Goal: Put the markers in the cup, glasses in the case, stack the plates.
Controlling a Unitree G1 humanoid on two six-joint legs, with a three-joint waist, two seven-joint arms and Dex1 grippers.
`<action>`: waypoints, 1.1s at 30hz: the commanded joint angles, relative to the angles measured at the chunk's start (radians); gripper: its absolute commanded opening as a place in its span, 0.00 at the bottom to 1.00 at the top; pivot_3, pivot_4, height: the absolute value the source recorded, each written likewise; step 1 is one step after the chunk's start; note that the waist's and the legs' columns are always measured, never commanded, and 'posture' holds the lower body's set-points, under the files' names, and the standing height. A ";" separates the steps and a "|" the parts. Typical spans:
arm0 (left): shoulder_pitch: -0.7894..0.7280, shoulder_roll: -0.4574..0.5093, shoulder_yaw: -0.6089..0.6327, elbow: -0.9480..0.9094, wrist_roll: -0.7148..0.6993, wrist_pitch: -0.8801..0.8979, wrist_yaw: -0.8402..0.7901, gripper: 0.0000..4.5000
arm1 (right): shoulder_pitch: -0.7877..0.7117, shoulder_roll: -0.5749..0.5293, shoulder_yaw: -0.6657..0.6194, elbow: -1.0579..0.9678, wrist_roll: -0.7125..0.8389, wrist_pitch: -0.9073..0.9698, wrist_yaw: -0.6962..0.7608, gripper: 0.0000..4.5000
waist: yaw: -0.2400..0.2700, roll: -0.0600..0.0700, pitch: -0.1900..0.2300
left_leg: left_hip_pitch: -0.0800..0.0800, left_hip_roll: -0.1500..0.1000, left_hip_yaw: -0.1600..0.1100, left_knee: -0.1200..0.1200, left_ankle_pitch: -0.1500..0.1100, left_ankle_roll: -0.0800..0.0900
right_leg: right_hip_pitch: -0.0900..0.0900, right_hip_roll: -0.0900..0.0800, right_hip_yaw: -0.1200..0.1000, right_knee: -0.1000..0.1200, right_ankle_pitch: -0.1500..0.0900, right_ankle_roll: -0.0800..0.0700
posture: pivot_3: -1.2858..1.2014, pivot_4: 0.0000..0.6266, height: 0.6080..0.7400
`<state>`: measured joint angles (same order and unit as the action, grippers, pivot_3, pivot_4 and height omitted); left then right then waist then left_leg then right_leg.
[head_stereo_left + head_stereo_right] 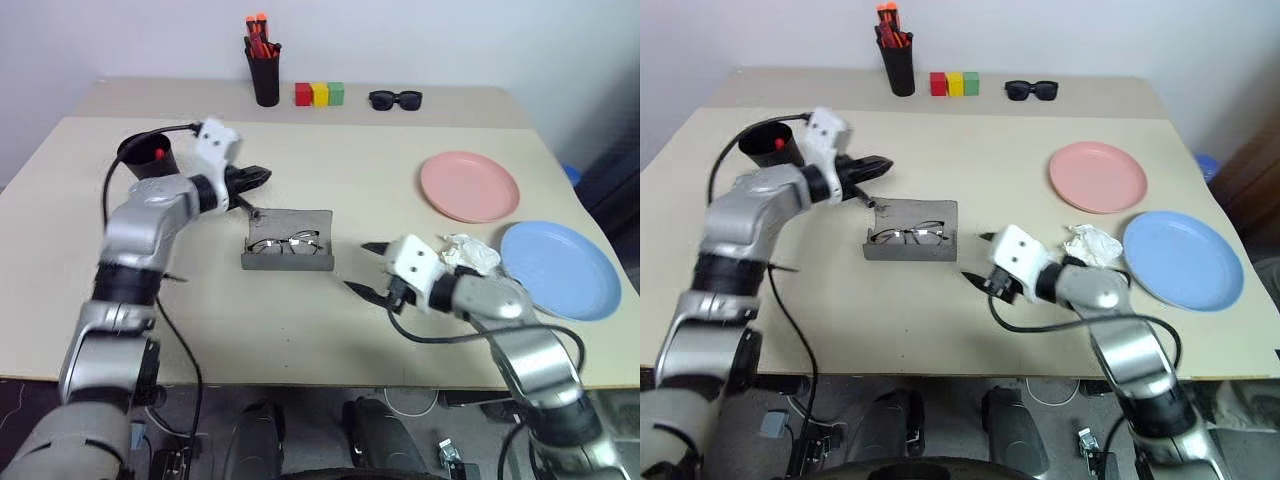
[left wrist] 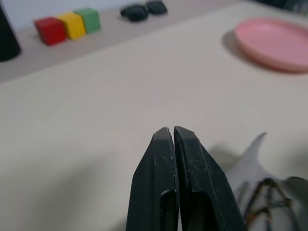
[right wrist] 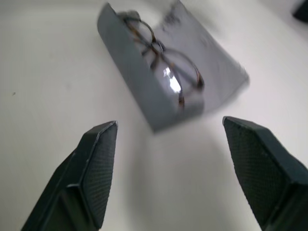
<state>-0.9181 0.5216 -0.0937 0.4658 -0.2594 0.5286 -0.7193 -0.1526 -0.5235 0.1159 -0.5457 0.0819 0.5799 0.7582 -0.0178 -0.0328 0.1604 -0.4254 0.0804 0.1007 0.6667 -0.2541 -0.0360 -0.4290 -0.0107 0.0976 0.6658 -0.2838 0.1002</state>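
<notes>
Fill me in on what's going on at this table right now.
A two-armed robot is tidying a table. The glasses lie in the open grey case. The left gripper, jaws shut and empty, hovers beyond the case; the right gripper, jaws open and empty, sits just beside it. A red-capped marker stands in the black cup. The pink plate and blue plate lie side by side, not stacked, with a crumpled tissue nearby.

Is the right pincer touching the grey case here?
Apart. The right wrist view shows both fingers of the right pincer spread wide, with bare table between their tips and the case, where the glasses lie.
</notes>
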 commanded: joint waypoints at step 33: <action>0.315 0.104 0.059 -0.323 -0.013 -0.136 -0.434 0.01 | -0.172 -0.027 -0.040 0.132 -0.003 0.059 -0.236 0.79 | 0.003 0.000 0.000 | 0.000 0.001 0.000 0.001 0.000 0.000 | 0.000 -0.001 0.000 0.000 -0.001 -0.002 | 0.52 0.24 0.87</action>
<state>-0.5951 0.6287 -0.0955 0.1914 -0.2317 0.4147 -1.1830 -0.2889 -0.5327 0.0755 -0.4368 0.1238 0.6403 0.5567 -0.0148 -0.0331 0.1608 -0.4260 0.0810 0.1007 0.6680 -0.2541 -0.0358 -0.4290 -0.0115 0.0980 0.6664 -0.2847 0.0987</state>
